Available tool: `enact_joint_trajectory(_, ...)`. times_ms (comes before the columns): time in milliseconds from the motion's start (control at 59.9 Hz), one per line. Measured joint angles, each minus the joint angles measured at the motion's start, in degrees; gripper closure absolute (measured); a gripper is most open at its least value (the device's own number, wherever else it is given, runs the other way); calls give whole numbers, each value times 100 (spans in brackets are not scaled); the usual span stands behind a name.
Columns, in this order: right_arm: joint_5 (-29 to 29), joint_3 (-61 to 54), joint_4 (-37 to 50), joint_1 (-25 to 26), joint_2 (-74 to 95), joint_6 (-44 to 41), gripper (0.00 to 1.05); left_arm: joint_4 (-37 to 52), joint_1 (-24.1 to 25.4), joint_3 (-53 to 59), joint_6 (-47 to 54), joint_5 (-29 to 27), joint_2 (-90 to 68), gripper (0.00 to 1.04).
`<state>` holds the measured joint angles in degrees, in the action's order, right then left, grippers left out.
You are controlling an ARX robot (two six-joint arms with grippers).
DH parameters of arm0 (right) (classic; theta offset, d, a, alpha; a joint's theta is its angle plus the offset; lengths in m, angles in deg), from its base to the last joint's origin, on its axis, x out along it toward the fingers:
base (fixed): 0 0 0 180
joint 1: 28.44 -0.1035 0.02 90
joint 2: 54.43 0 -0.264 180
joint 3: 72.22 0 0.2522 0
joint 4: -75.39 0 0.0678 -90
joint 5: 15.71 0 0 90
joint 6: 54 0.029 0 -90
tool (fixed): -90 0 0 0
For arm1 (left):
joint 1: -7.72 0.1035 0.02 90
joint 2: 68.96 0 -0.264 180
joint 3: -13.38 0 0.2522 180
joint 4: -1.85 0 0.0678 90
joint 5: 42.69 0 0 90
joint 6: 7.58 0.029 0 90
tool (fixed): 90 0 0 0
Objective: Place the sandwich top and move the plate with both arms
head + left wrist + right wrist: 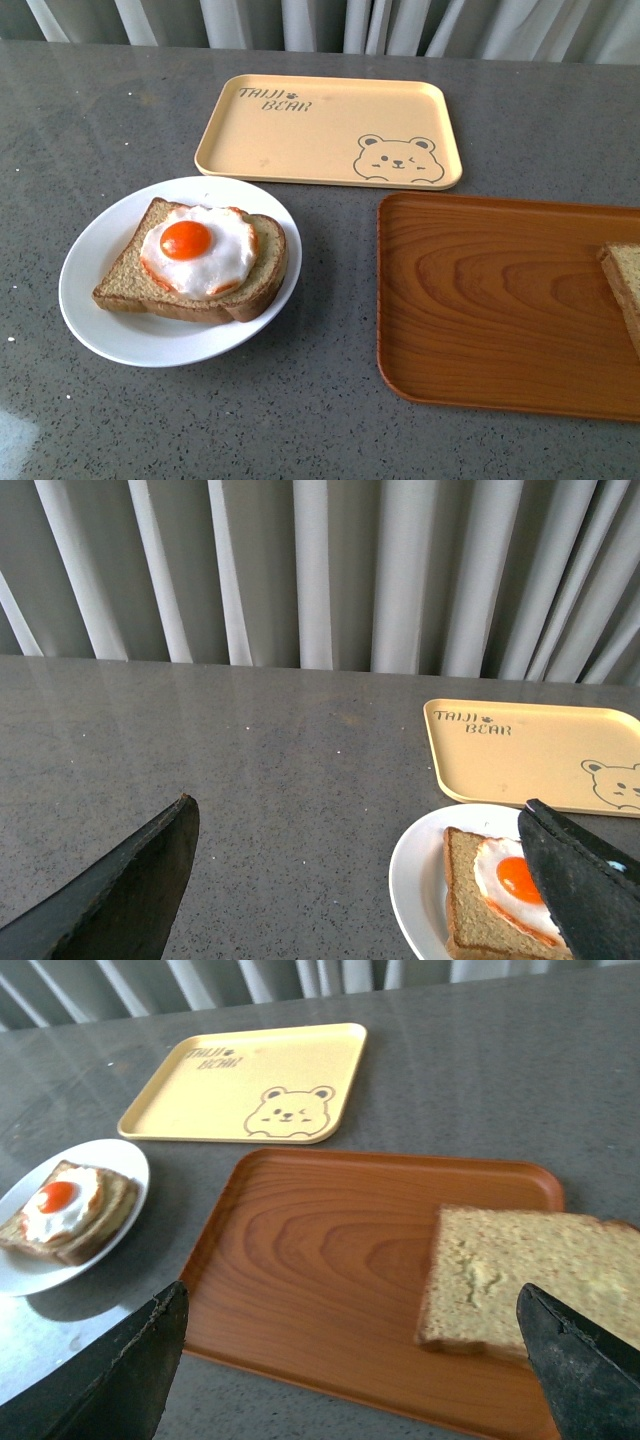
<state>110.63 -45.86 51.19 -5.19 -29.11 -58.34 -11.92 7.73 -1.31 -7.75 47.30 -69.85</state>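
On a grey speckled stone-like table top (100, 120), backed by pale pleated curtains (330, 20) along its far edge, four items are laid out. The landmark is a brown rectangular wooden tray with rounded corners (480, 300), lying flat at the right of the front view.

The sandwich top, a thick square slice of brown wholemeal bread with a darker crust and plain face (530, 1280), lies flat on the wooden tray, towards its right end. The front view shows only its left edge.

The round, shallow, glossy white plate (90, 300) rests on the table to the left of the wooden tray, near it but not touching. It carries a similar brown bread slice (130, 285) topped with a white fried egg with an orange yolk (200, 250).

A beige rectangular tray printed with a bear and lettering (300, 140) lies beyond the wooden tray's far left corner, towards the curtains, just apart from it.

The left gripper (357, 802) has its dark fingers (130, 890) spread wide and grasps nothing. It sits above bare table on the plate's side of the wooden tray, with one finger overlapping the plate in its wrist view.

The right gripper (350, 1288) is likewise spread wide and empty, above the wooden tray's near edge. One finger (580, 1370) overlaps the near corner of the sandwich top in its wrist view; contact cannot be told.
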Motion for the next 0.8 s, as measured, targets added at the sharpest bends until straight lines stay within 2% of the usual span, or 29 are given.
enact_joint_trajectory(117, 70, 13, 332, 409, 529, -26, 9, 0, 0, 0, 0, 0, 0, 9)
enact_joint_trajectory(418, -142, 57, 2022, 1268, 2903, 46, 9, 0, 0, 0, 0, 0, 0, 9)
enact_joint_trajectory(618, -136, 420, 2500, 1729, 4273, 129, 9, 0, 0, 0, 0, 0, 0, 9)
enact_joint_trajectory(802, -205, 761, 2828, 1902, 5329, 129, 9, 0, 0, 0, 0, 0, 0, 9)
